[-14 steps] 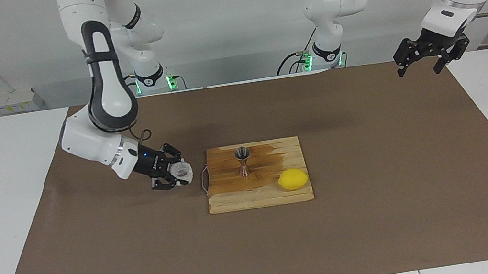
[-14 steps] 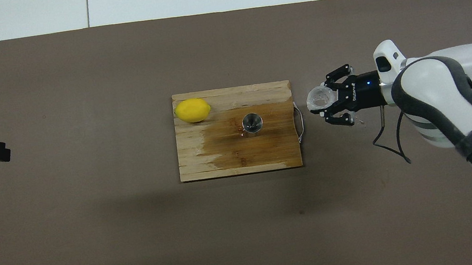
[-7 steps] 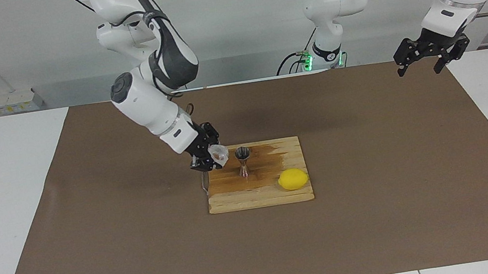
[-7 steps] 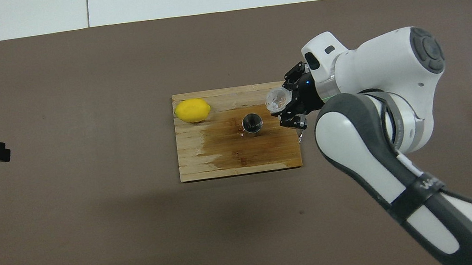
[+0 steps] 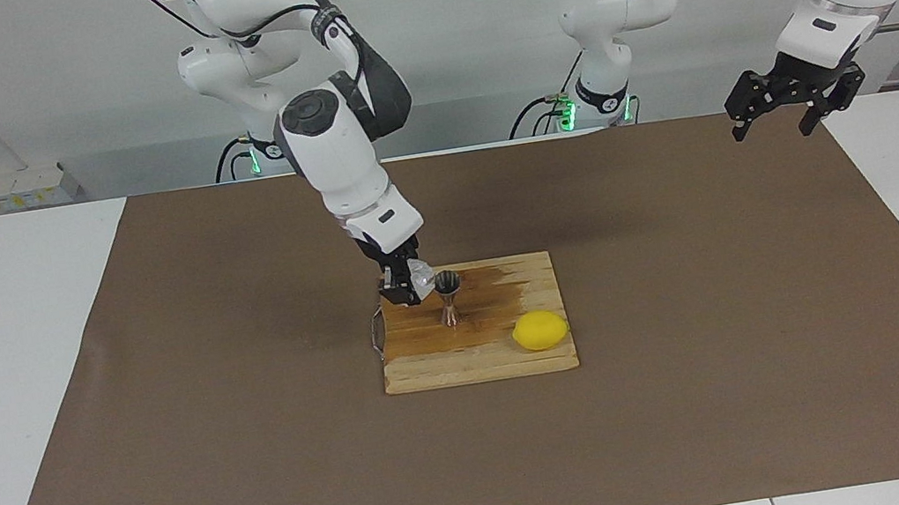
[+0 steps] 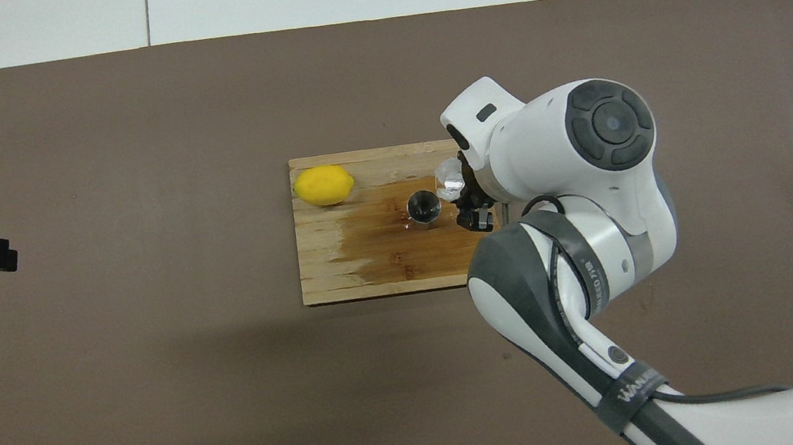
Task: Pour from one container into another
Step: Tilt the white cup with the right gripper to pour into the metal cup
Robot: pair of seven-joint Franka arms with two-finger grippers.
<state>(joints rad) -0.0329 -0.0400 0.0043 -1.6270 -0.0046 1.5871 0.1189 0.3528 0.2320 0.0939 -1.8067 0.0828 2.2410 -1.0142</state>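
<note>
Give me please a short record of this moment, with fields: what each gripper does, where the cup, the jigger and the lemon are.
right gripper: shut on the cup, held at the jigger's rim
cup: tilted toward the jigger, over the wooden board
jigger: upright on the board, on its dark wet patch
lemon: on the board, toward the left arm's end
left gripper: waits in the air, open, holds nothing

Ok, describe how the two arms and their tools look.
Both arms have glossy white shells with dark grey joint caps and bands. The right arm's forearm band carries white lettering I can't read. The right tool and left tool are black. Black cables hang by the left arm; green lights glow at both bases.
</note>
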